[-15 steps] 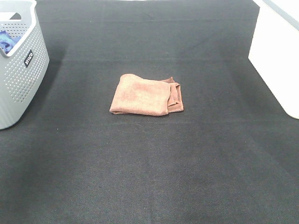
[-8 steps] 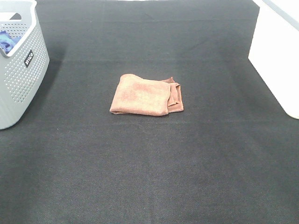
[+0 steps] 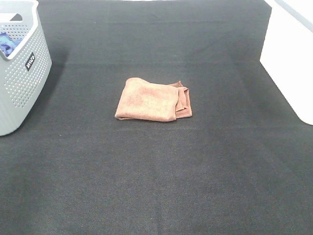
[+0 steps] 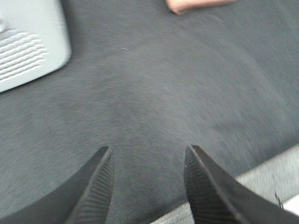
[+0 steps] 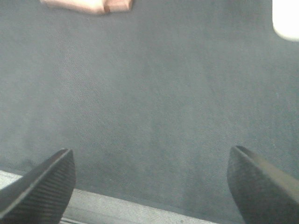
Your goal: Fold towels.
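A folded reddish-brown towel [image 3: 152, 100] lies on the black cloth in the middle of the table. Its edge also shows in the left wrist view [image 4: 198, 4] and in the right wrist view [image 5: 86, 5]. Neither arm shows in the exterior high view. My left gripper [image 4: 148, 150] is open and empty, high over the black cloth near the table's front edge. My right gripper [image 5: 152, 153] is open wide and empty, also near the front edge. Both are well away from the towel.
A grey perforated laundry basket [image 3: 24, 73] stands at the left with something blue inside [image 3: 7, 43]; its corner shows in the left wrist view [image 4: 30, 44]. A white box [image 3: 291, 58] stands at the right and shows in the right wrist view [image 5: 286, 18].
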Controlling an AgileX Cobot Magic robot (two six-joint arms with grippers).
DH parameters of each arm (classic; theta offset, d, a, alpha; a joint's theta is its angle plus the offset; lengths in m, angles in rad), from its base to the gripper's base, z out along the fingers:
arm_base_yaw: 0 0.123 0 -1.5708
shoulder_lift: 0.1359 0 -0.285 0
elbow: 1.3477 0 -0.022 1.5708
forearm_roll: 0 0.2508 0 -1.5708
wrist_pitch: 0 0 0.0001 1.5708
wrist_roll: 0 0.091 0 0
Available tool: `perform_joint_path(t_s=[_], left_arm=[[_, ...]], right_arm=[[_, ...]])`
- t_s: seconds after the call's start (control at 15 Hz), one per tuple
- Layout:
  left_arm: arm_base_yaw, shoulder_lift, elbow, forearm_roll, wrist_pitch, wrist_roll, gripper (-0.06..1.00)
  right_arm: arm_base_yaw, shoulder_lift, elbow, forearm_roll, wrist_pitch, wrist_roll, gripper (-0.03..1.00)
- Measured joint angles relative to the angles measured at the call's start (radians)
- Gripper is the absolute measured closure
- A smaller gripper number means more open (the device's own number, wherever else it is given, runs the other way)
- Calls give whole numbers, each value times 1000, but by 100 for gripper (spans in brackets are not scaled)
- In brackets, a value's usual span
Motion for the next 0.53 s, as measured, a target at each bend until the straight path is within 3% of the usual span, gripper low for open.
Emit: perform_joint_path(t_s=[0.53], left_arm=[[0,0,0,-27,-1,43,48]], right_arm=[[0,0,0,-2,-3,0,13]])
